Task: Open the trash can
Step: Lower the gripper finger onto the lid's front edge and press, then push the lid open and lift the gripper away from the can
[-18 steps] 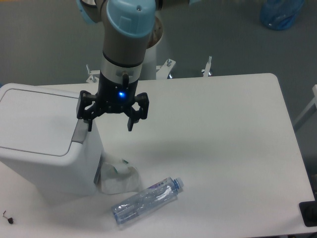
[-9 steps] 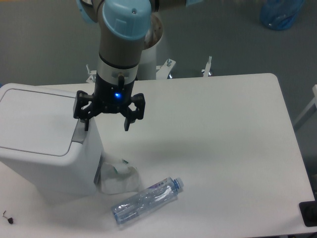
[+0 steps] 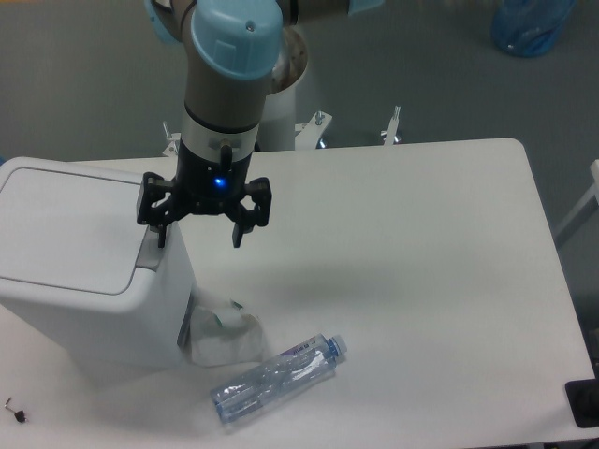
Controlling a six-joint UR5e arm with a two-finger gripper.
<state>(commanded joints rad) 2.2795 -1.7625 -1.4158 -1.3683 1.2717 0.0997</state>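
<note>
— Where does the trash can [image 3: 80, 271] stand, and where are you against it?

— It sits at the table's [image 3: 421, 281] left edge, flat lid down, the grey push tab [image 3: 151, 251] on the side facing the table's middle. My gripper [image 3: 199, 236] hangs at that same side, fingers spread wide and grasping nothing. One fingertip [image 3: 161, 238] is directly over the tab, the other out over bare tabletop beyond the can.

— Why spread, if nothing is to be grasped?

— My judgement: the tab wants a push, not a pinch. Spread fingers let one tip come down on it alone, while the other clears the can's wall.

— Is the tip pressing?

— I cannot tell whether it touches. The lid lies flat, so I judge the can unopened.

— What lies near the can?

— A crumpled white plastic bag [image 3: 223, 335] with green marks leans at its base, and a clear plastic bottle [image 3: 277, 377] lies on its side just beyond the bag. Both are below my reach line, away from the tab.
</note>
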